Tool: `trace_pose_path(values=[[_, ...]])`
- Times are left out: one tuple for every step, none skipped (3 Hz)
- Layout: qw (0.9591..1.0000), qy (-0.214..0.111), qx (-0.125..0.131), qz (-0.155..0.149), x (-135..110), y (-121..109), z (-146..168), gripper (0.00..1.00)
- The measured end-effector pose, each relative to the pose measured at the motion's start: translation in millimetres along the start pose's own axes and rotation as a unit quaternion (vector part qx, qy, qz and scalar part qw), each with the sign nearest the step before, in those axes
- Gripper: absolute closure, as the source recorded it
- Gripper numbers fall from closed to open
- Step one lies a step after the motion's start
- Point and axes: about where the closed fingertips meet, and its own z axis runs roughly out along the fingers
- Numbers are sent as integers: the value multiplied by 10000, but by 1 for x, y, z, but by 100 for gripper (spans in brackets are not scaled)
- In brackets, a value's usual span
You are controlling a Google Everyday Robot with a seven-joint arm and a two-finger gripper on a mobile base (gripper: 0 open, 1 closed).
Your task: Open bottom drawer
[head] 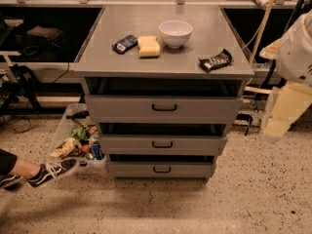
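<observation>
End effector (284, 112), grip state unclear, hangs well right of the grey cabinet (122, 65); best to catch the bottom drawer's (129, 170) black handle (162, 169) squarely and pull straight.

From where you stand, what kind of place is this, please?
Probably a robot test lab, not a home: a grey drawer cabinet stands alone on a speckled floor, dark equipment shelves run behind, and the robot's hand hangs at the right.

Gripper (278, 123) blurred, by right edge.
</observation>
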Motion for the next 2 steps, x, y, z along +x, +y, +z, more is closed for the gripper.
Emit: trace_pose_path(values=[[9979, -421, -264, -405, -27, 31, 57, 0], [9868, -1054, -924, -814, -80, 80, 153, 0]])
